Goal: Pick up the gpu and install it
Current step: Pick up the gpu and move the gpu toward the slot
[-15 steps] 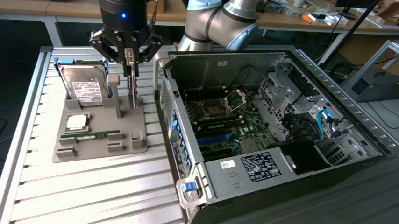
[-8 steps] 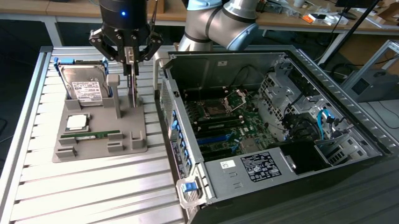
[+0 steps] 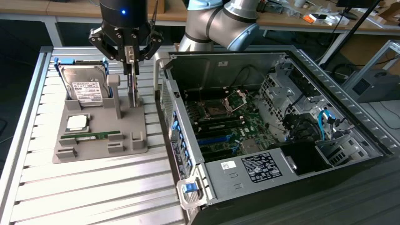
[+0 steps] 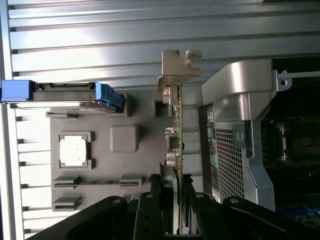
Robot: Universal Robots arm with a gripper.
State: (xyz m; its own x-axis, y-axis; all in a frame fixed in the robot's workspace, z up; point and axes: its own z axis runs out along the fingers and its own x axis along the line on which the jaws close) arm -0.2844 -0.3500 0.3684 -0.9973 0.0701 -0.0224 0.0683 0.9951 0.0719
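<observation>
The gripper [image 3: 130, 64] is pinching the gpu [image 3: 132, 86] by its upper edge, with the fingers [image 4: 150, 215] pressing on both faces. The gpu is standing upright directly below the gripper, its lower edge meeting the grey holder [image 3: 93, 147]. The open case [image 3: 262, 117] is lying just beside the gripper, on the exterior view's right.

1. The arm [image 3: 220, 24] bends at its grey elbow joint, with the wrist pointing straight down
2. The tool [image 3: 129, 65] hangs vertical, its two fingers [image 4: 151, 210] closed on the gpu [image 4: 180, 125] from both sides
</observation>
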